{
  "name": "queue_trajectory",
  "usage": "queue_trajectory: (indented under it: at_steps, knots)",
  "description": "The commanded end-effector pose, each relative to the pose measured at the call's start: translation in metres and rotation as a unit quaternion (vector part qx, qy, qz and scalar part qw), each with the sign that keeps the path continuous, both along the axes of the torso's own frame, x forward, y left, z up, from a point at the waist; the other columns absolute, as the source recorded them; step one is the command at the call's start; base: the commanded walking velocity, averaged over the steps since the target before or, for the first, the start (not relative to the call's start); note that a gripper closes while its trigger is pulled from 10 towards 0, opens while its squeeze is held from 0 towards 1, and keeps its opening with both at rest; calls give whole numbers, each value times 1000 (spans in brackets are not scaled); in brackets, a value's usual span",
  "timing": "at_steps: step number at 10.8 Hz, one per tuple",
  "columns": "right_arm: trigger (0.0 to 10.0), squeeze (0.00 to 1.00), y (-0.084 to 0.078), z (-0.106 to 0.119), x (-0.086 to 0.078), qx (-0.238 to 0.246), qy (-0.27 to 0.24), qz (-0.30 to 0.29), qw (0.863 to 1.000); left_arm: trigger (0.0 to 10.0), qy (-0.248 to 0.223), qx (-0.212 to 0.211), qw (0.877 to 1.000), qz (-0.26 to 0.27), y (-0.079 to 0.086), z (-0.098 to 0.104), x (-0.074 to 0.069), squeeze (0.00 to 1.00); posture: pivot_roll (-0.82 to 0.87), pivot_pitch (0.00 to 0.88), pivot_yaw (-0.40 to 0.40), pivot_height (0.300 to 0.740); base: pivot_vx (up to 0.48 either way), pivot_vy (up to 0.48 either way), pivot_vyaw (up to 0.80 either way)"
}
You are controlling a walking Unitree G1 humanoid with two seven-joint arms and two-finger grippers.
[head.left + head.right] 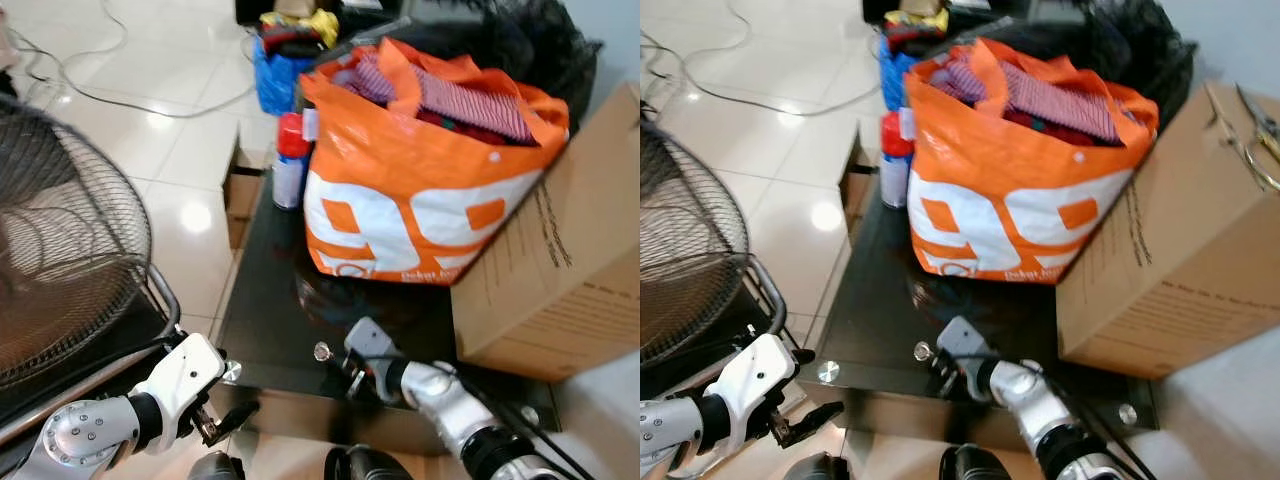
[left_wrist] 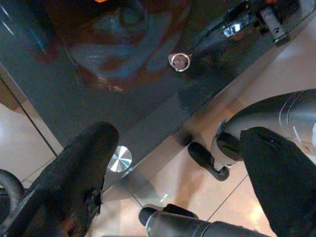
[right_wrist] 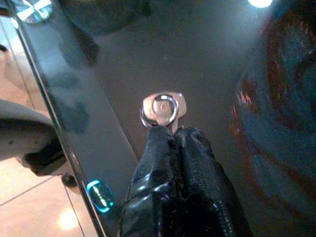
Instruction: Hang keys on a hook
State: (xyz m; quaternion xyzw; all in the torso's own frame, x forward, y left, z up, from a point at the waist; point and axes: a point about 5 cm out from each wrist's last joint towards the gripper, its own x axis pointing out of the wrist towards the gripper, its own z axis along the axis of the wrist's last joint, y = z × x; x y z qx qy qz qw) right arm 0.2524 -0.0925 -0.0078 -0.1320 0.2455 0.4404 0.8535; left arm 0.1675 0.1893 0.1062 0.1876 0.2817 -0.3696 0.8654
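Note:
A silver key on a ring (image 3: 163,109) sits just above the black glass table (image 1: 270,330), near its front edge. My right gripper (image 3: 175,132) is shut on the key; its two black fingers (image 3: 197,148) are pressed together and the key's head sticks out past the tips. From the head camera the key (image 1: 322,351) shows at the end of my right gripper (image 1: 340,365). My left gripper (image 1: 228,420) hangs lower left of the table's front corner over the floor. It is open, its fingers (image 2: 84,163) spread wide with nothing between them.
An orange and white shopping bag (image 1: 420,190) full of clothes stands on the table's middle. A cardboard box (image 1: 560,270) is beside it on the right and a red-capped spray can (image 1: 290,160) on the left. A fan's wire guard (image 1: 60,250) is at the left.

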Motion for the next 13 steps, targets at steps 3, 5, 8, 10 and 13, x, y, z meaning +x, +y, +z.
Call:
queue_trajectory:
  at_steps: [3, 5, 8, 10, 13]
  knots:
    - [0, 0, -7, 19, 5, 56, -2, -23, 998, 10000, -2, -4, 1000, -3, -2, 0, 0, 8, -6, 145, -116, 732, 0, 0, 0]
    - [10000, 0, 0, 17, -2, 47, 14, -3, 999, 10000, -2, -4, 1000, -2, -2, -1, 0, 4, -8, 147, -117, 732, 0, 0, 0]
    - [10000, 1000, 19, 4, -6, 62, 61, -126, 988, 10000, -1, -4, 1000, -2, -2, -1, 0, 8, -6, 153, -116, 732, 0, 0, 0]
    - [10000, 1000, 35, 4, -7, 65, 63, -143, 986, 10000, -1, -3, 1000, -2, -2, -1, 0, 4, -5, 152, -117, 732, 0, 0, 0]
    - [10000, 0, 44, -6, -14, 1, 42, -117, 992, 10000, -1, -4, 1000, -2, -3, 0, 1, 8, -5, 151, -117, 732, 0, 0, 0]
